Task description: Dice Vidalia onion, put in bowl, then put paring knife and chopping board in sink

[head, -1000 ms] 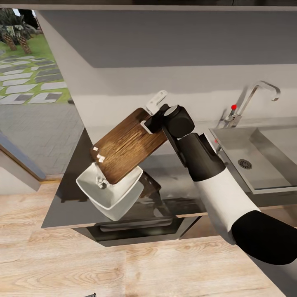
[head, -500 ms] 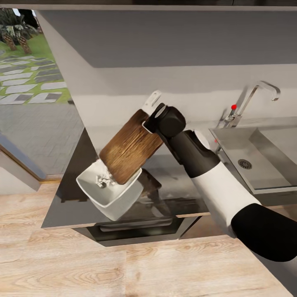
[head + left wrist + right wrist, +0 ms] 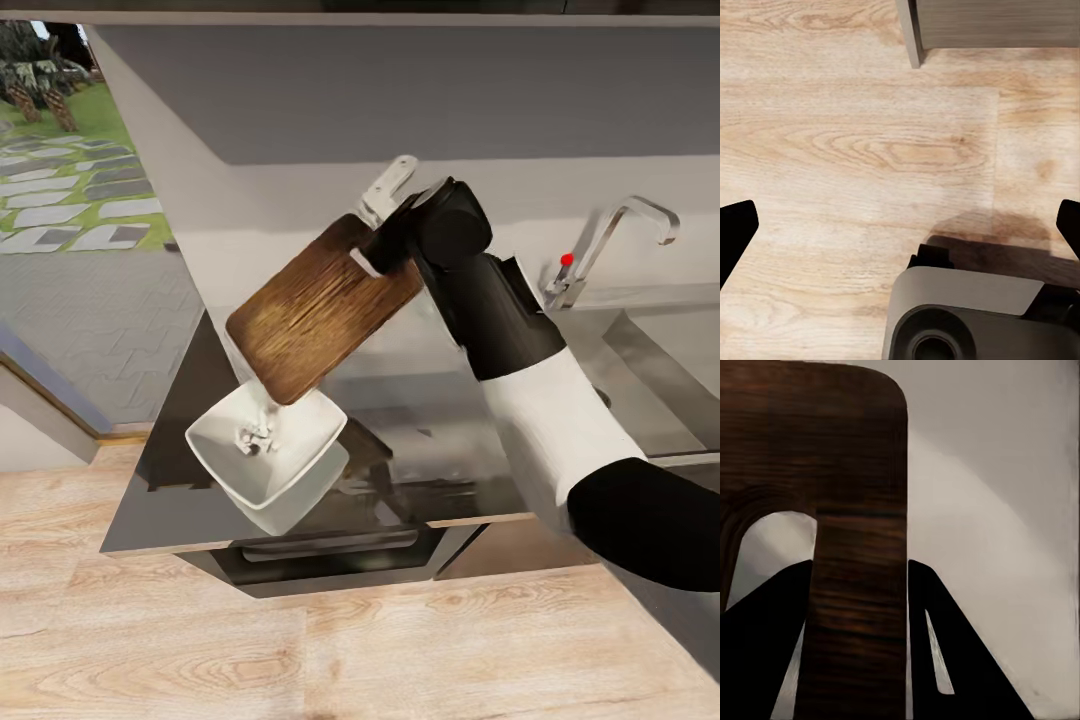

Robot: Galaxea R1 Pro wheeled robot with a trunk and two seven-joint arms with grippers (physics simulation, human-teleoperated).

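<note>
Right end effector [image 3: 372,250] clamps the chopping board [image 3: 320,310] by its handle end, tilted above the bowl [image 3: 266,455]; white diced onion [image 3: 250,437] inside. Left end effector [image 3: 900,225] spread wide.

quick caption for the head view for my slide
Right gripper holds the chopping board tilted above the white bowl of diced onion on the countertop.

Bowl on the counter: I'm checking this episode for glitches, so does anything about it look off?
No. The bowl sits upright on the countertop, wholly within the front edge, white onion bits inside. Above it, the right gripper holds the chopping board tilted.
</note>
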